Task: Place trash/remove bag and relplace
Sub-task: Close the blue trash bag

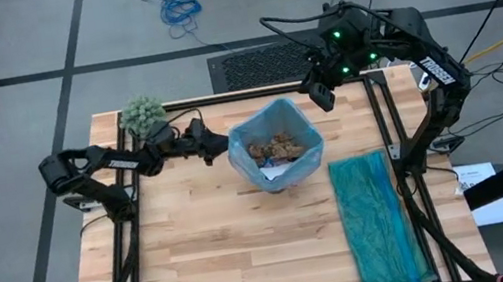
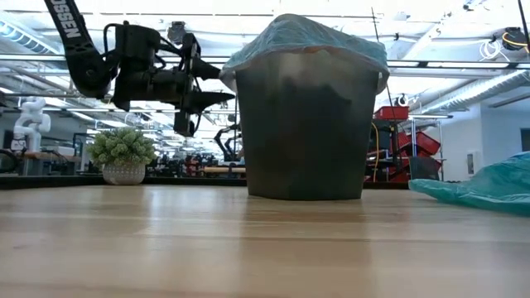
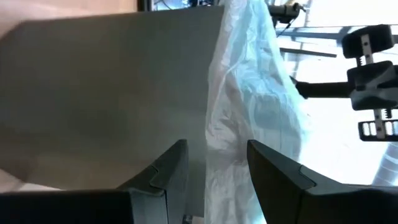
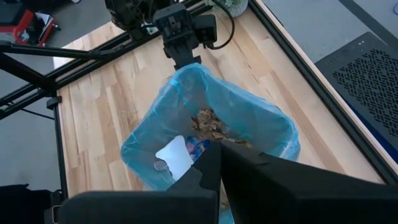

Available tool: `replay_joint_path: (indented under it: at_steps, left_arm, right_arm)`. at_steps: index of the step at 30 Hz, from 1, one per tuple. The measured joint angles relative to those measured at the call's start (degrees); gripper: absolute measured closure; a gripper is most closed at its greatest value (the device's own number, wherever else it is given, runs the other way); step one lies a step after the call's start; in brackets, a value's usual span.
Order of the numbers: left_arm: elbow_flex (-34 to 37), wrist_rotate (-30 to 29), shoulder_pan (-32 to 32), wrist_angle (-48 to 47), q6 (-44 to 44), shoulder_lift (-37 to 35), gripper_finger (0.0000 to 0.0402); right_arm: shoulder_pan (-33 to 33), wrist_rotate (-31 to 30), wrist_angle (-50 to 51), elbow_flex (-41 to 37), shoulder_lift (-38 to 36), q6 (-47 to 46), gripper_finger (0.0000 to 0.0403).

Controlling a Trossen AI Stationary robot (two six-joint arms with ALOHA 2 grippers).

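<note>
At the bin [image 1: 280, 172] rim, the left gripper [image 1: 217, 148] stood spread beside the bag [image 1: 248, 133], trash [image 1: 273, 146] inside; pinching only liner film seemed advisable. Above the bin, the right gripper [image 4: 219, 163] hovered clenched.

The table [image 1: 219, 257] is of light wood planks with a smooth, slightly shiny finish, framed by black metal rails. The bin [image 2: 306, 141] in the middle looks like dark grey matt plastic with a smooth wall. The bag [image 4: 186, 93] lining it is thin, translucent light blue plastic, crinkly and a little glossy. Inside lies the trash [image 1: 272, 145]: brown wads of rough crumpled paper and a flat white paper piece. On the right, the teal bag [image 1: 374, 223] is darker plastic film, wrinkled and shiny. The plant [image 1: 141, 113] at the far left looks fuzzy and soft. The left gripper [image 3: 214, 168] has matt dark plastic fingers.
</note>
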State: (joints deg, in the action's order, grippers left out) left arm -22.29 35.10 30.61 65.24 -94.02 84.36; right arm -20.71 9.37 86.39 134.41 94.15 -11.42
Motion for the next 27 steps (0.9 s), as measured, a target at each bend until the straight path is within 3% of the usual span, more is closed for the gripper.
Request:
replay_joint_path:
  at_steps: [5, 11, 21, 24, 27]
  left_arm:
    - [-0.01, -2.52, 0.00, -0.91, 0.38, 0.00, 0.0266]
    - [-0.01, -3.82, 0.00, 4.09, 0.03, -0.02, 0.0388]
    - [-5.80, -5.18, 0.25, 4.87, -0.11, -5.36, 0.0400]
    - [-9.54, -4.96, 0.84, -0.29, 1.50, -8.38, 0.0401]
    - [-15.01, -1.28, 1.31, -11.94, 6.81, -11.56, 0.0401]
  right_arm:
    - [0.00, -0.02, 0.02, 0.00, 0.00, 0.02, 0.0403]
    - [0.00, -0.02, 0.02, 0.00, 0.00, -0.15, 0.0403]
    - [0.02, -0.02, -0.06, 0.00, 0.00, -1.16, 0.0403]
    - [0.03, -0.02, -0.84, 0.00, 0.00, -1.18, 0.0403]
    - [0.07, -0.02, -1.41, 0.00, 0.00, -1.17, 0.0403]
